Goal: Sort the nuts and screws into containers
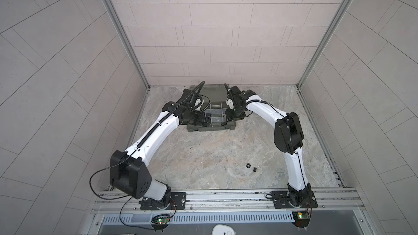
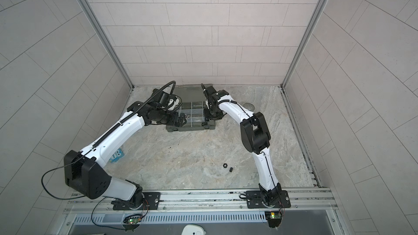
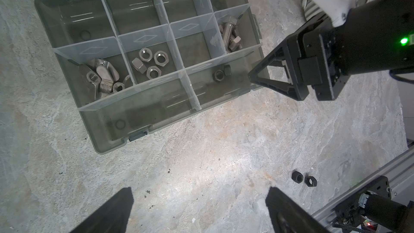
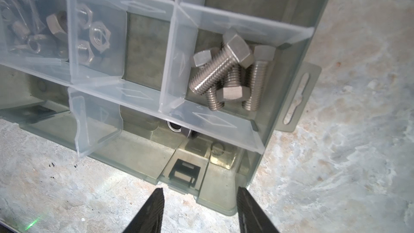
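Black nuts [image 1: 248, 165]: we are finding two on the table [image 1: 203, 154], well apart from the case [image 3: 105, 131].
Right gripper [image 4: 199, 190]: we are seeing it part-open, empty, over the case.
Left gripper [image 3: 199, 190]: we are seeing it wide, empty.
Bearing: we are judging the right arm nearer, nuts lying toward its base.

place: robot lab cell | cues: tiled walls [image 1: 203, 30], aluminium rail [image 1: 226, 196]

Left claw [image 3: 199, 198] spread wide, right claw [image 4: 200, 189] partly parted, both pointing downward
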Robot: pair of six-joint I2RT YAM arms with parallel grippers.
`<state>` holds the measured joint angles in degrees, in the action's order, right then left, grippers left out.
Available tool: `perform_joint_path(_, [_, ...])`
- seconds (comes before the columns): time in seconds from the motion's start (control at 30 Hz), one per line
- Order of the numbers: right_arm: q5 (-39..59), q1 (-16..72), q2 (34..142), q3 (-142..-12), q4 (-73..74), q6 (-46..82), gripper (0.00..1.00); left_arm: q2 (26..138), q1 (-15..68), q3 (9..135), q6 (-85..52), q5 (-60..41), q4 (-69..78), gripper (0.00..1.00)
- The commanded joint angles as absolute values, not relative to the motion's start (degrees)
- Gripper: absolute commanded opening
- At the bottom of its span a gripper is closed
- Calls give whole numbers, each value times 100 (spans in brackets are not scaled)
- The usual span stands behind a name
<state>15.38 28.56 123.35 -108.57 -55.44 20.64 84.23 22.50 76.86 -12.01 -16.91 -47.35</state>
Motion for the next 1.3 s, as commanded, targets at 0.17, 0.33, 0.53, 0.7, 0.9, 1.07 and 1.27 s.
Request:
perform_joint_path(0.17, [1334, 2938, 10470, -8480, -5708, 1998, 45, 8283, 2224, 7607, -1389, -1835, -4613, 100])
perform_joint_path(0.33, [1429, 3153, 9585, -6820, -5326, 2326, 43, 8098, 2258, 7280, -1608, -2169, -4508, 100])
perform_joint_path(0.53, [1528, 3441, 9040, -5735, -4882, 2684, 42, 7442, 2634, 6206, -1481, -2350, -4767, 100])
perform_joint_path(0.7, [1550, 3508, 8752, -5317, -4747, 2805, 42, 7113, 2907, 5687, -1813, -2232, -4687, 100])
perform_joint_path(0.9, [1604, 3714, 8467, -4940, -4664, 2877, 43, 7040, 3536, 5702, -2091, -1860, -4590, 100])
perform_joint_path(1.07, [1654, 3960, 8341, -4743, -4520, 2996, 42, 6883, 3908, 5657, -2330, -1574, -4579, 100])
perform_joint_path(1.27, [1654, 4061, 8373, -4525, -4171, 3111, 43, 6715, 4001, 5597, -2509, -1458, -4578, 100])
